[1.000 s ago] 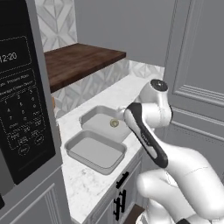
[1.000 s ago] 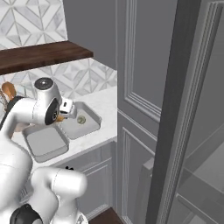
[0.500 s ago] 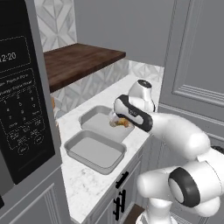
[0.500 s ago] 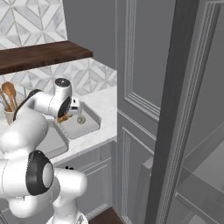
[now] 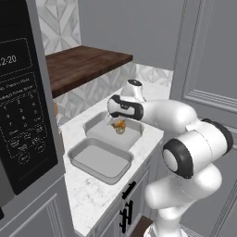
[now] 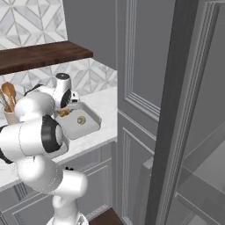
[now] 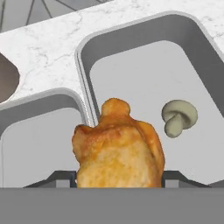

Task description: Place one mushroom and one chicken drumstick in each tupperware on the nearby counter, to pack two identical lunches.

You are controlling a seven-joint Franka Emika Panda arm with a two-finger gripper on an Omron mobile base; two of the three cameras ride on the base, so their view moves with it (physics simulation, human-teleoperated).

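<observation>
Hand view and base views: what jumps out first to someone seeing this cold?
The golden chicken drumstick, gripped between the gripper fingers, hangs over the far tupperware. A pale mushroom already lies in that tray, while the near tupperware beside it on the white counter has nothing visible inside.

surface: white faintly speckled stone-look kitchen counter (image 5: 92, 192) | on it: two shallow grey rectangular tupperware trays with rounded corners, side by side, rims almost touching | near tray (image 5: 100, 159) bare inside | far tray (image 5: 111, 132) by the diamond-tiled backsplash | beige utensil cup (image 6: 9, 116) with wooden spoons stands further along.
</observation>
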